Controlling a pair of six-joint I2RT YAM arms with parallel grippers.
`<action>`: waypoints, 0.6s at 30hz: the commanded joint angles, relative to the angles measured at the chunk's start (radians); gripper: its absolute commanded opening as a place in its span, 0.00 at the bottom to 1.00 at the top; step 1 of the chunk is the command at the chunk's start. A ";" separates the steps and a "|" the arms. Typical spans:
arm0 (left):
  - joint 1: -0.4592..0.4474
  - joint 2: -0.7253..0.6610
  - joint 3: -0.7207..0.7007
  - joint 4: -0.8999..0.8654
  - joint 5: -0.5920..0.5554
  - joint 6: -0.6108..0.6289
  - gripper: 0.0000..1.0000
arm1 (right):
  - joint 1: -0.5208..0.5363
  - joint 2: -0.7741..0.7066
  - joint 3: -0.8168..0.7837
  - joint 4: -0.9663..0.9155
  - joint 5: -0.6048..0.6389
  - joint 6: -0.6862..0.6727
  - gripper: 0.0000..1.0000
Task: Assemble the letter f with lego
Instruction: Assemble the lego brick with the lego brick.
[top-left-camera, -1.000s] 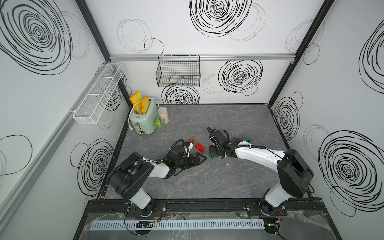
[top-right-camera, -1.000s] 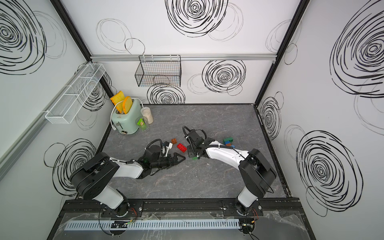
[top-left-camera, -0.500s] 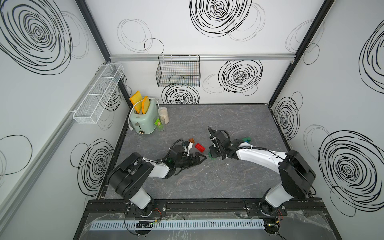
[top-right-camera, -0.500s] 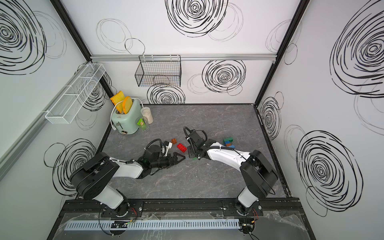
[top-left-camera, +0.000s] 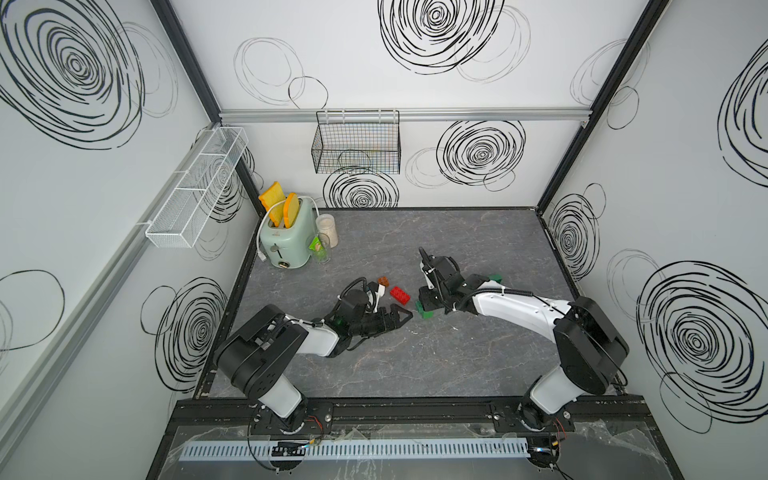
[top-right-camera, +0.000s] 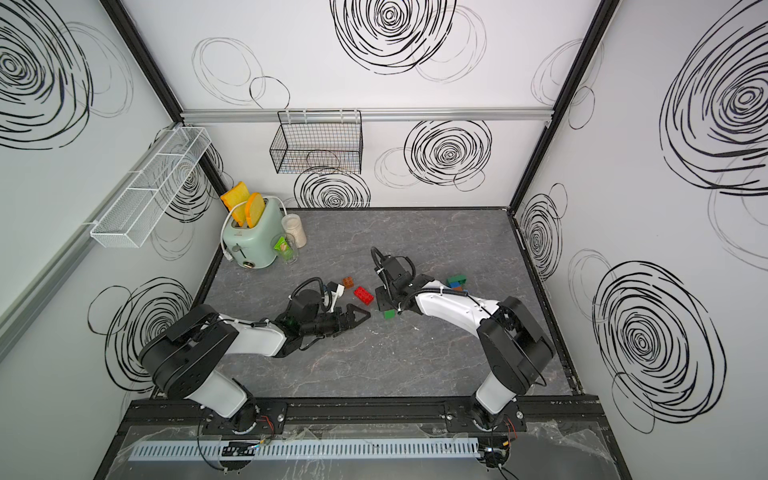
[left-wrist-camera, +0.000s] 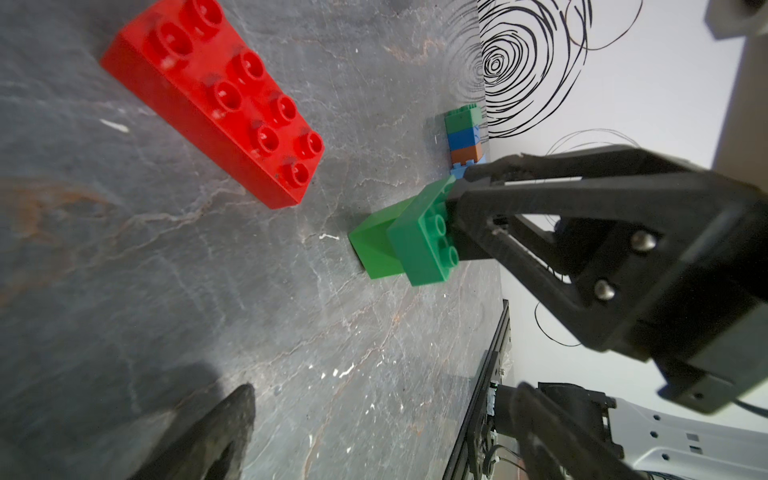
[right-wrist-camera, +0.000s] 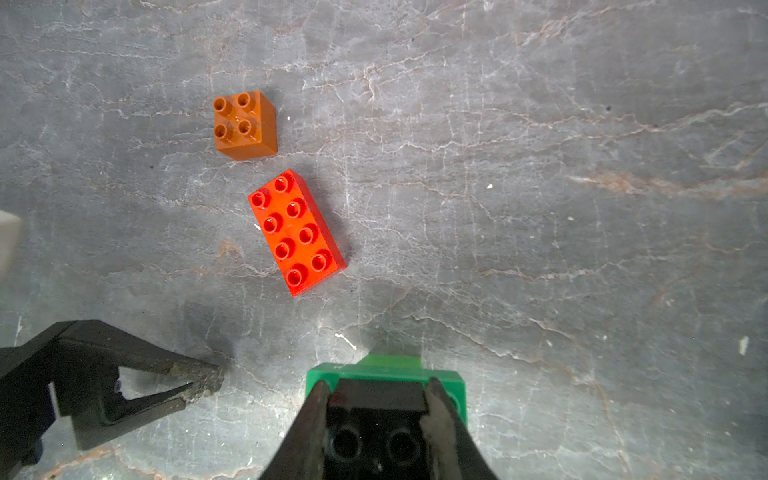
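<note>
My right gripper (right-wrist-camera: 376, 390) is shut on a black lego brick (right-wrist-camera: 376, 401) that sits on a green brick (right-wrist-camera: 384, 372). In the left wrist view this green brick (left-wrist-camera: 419, 245) rests on a lighter green one (left-wrist-camera: 374, 245), which touches the table. The green bricks (top-left-camera: 424, 309) (top-right-camera: 389, 313) show under the right gripper (top-left-camera: 430, 297) in both top views. A red oblong brick (right-wrist-camera: 296, 232) (top-left-camera: 400, 294) and an orange square brick (right-wrist-camera: 244, 124) (top-left-camera: 383, 281) lie loose just beyond. My left gripper (left-wrist-camera: 386, 436) (top-left-camera: 401, 316) is open and holds nothing, low over the table beside the green bricks.
A small stack of green, blue, orange and light blue bricks (left-wrist-camera: 463, 137) (top-left-camera: 494, 277) stands behind the right arm. A mint toaster (top-left-camera: 286, 241) with toast, a jar (top-left-camera: 327, 230) and a glass (top-left-camera: 320, 249) fill the far left corner. A wire basket (top-left-camera: 355, 143) hangs on the back wall.
</note>
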 joint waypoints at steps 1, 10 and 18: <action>0.009 0.007 -0.004 0.052 0.007 -0.014 0.98 | 0.009 0.075 -0.074 -0.172 -0.058 0.000 0.32; 0.011 0.018 -0.005 0.059 0.010 -0.016 0.98 | 0.036 0.048 -0.081 -0.220 -0.015 0.004 0.32; 0.011 0.013 -0.007 0.059 0.008 -0.015 0.98 | 0.050 0.044 -0.114 -0.230 -0.023 0.001 0.32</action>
